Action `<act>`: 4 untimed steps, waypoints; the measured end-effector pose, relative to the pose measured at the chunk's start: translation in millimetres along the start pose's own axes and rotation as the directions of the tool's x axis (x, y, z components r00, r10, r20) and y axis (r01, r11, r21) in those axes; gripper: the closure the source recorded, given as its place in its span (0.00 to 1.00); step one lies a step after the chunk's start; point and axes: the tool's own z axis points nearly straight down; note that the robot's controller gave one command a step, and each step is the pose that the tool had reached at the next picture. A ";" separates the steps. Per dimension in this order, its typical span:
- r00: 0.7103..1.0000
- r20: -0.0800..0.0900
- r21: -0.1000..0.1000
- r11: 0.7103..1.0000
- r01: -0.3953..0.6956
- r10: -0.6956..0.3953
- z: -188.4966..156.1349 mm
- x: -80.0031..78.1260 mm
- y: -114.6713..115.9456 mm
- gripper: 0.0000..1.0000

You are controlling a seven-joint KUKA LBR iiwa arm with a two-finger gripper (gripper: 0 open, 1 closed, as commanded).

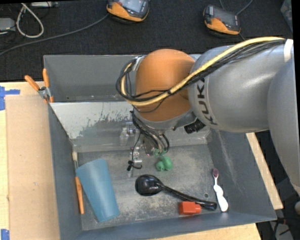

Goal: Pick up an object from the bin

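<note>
My gripper (147, 155) hangs below the wrist over the middle of the bin, close to the back slope. It is open, with one silver finger (135, 158) pointing down to the left and the other by a small green toy (165, 163). The toy lies on the floor just right of the gripper, and part of it reaches up beside the right finger. I see nothing held between the fingers. A black spoon (150, 185) lies in front of the gripper, bowl to the left, with its handle running right toward the front.
A light blue cup (98, 190) lies on its side at the front left with an orange stick (79, 196) along it. A red block (189, 208) and a white toothbrush (220, 195) lie at the front right. The arm covers the bin's back right.
</note>
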 end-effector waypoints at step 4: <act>0.931 -0.002 -0.001 0.931 0.366 -0.366 99.1 22.2 -122.2 0.00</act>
